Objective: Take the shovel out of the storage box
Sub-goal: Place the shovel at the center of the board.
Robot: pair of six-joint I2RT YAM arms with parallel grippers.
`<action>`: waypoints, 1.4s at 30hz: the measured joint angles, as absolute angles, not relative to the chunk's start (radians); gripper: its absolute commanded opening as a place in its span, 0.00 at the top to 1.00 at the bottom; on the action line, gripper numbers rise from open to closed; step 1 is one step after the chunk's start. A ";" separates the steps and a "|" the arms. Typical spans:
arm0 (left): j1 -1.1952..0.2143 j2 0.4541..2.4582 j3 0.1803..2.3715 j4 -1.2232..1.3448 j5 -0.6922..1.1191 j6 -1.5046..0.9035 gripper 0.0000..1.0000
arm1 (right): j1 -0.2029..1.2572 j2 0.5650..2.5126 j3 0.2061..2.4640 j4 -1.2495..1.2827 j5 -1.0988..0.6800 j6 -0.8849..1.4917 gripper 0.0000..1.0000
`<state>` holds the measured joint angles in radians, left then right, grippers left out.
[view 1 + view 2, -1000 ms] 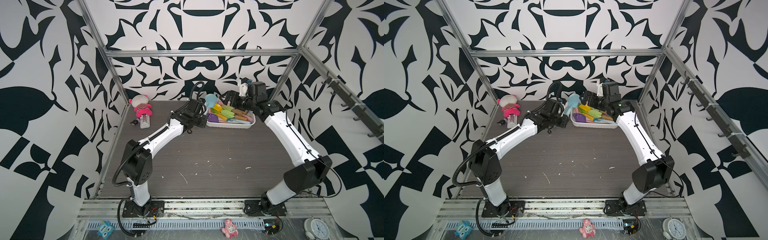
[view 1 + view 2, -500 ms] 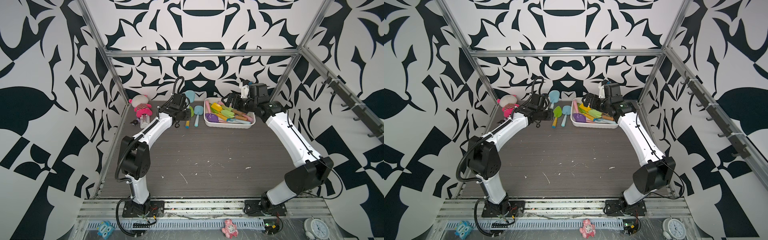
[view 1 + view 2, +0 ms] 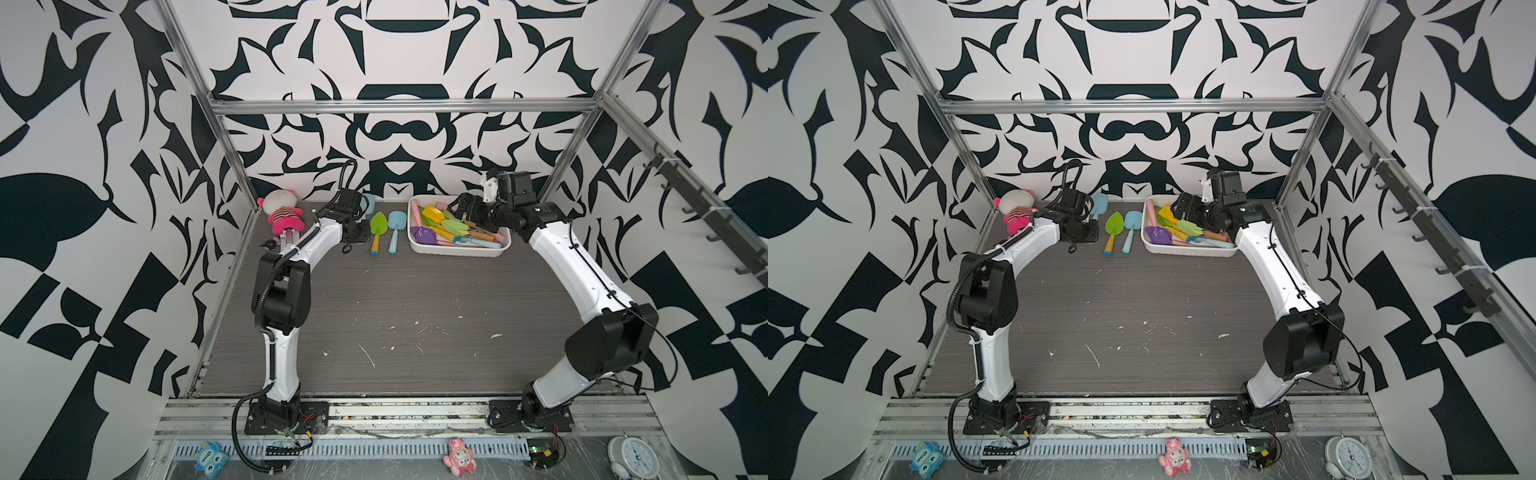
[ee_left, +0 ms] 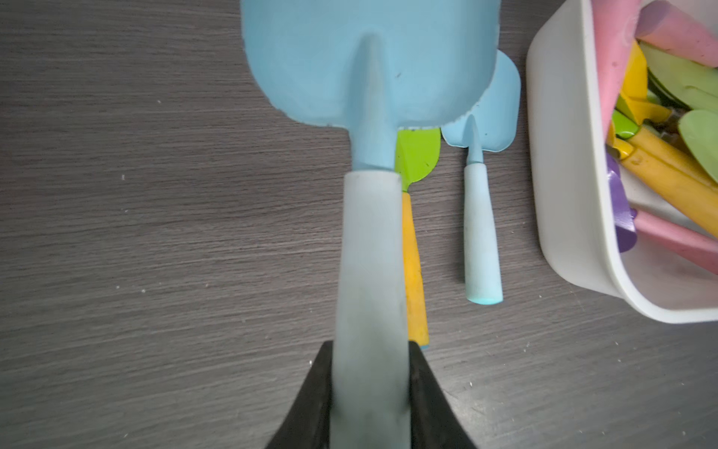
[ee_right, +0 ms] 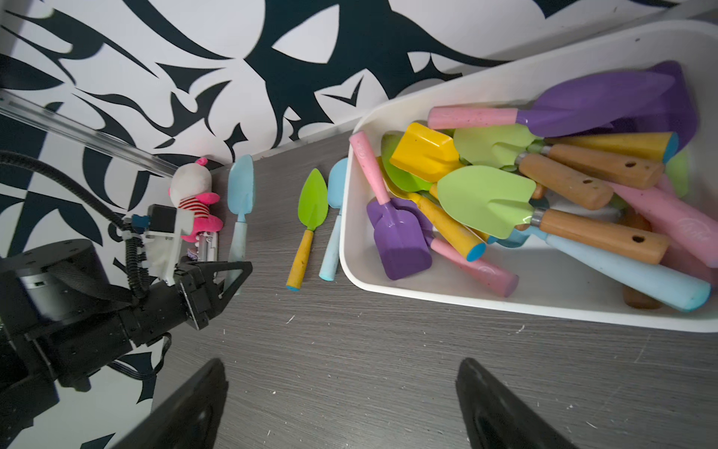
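Left jaws clamped on blue shovel (image 4: 369, 97), right jaws spread empty, storage box (image 5: 505, 307) heaped with coloured shovels (image 5: 485, 198)

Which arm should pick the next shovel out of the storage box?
Right, I'd say. The right gripper is open and empty, right at the storage box. The left gripper is shut on a light blue shovel, out over the table away from the box.

My dark wood-grain table (image 3: 415, 299) carries the white storage box (image 3: 457, 252), a green shovel (image 3: 378, 221) and a light blue shovel (image 3: 397, 218) side by side just beside it, and a plush doll (image 3: 282, 210) in the far corner.
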<state>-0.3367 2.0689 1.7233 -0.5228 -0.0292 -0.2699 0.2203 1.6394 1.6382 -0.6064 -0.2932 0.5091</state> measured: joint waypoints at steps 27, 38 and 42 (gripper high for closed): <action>-0.286 2.347 1.919 -0.543 0.018 -0.215 0.89 | 0.049 1.721 1.642 -0.754 -0.313 0.367 0.09; -0.286 2.369 1.931 -0.535 0.030 -0.208 0.87 | 0.012 1.783 1.642 -0.779 -0.302 0.307 0.10; -0.286 2.373 1.938 -0.537 0.031 -0.204 0.85 | 0.012 1.802 1.642 -0.782 -0.307 0.307 0.11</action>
<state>-0.2863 2.3734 1.9381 -0.5373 0.0307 -0.2043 0.0124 1.8023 1.6417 -0.7822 -0.3069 0.3065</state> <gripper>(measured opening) 0.277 0.894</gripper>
